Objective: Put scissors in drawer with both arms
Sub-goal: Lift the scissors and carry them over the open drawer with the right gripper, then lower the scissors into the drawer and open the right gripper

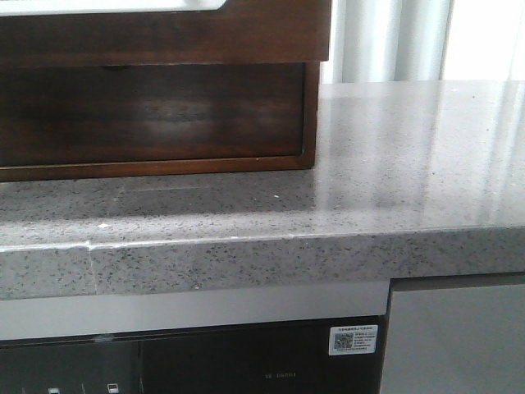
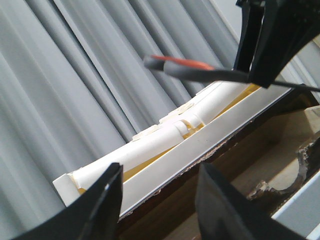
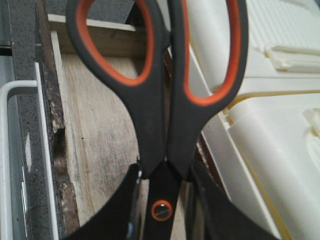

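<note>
The scissors [image 3: 165,100] hung in the right gripper [image 3: 162,200], whose two black fingers [image 3: 117,210] were closed against the shanks just below the handles, the pivot screw sitting between them; the grey handles with their bright orange-lined loops pointed away from the wrist, and the blades were out of sight. Beneath the scissors lay the pale, bare wooden floor of the open drawer [image 3: 95,135], so the tool was held above the drawer's inside, not resting on it; a dark brown wall with a white strip ran along one side of that floor, and a cream-white plastic moulding [image 3: 270,125] lay on the other side. In the left wrist view the same scissors [image 2: 195,70] showed as a blurred grey-and-orange handle held by the black right gripper [image 2: 275,45] above the drawer's white-edged rim [image 2: 210,150]. The left gripper [image 2: 160,200] had its jaws spread wide with nothing between them, poised close over that rim. In the front view neither arm appeared; a dark brown glossy cabinet [image 1: 156,115] sat at the rear left of the speckled grey worktop [image 1: 369,189].
</note>
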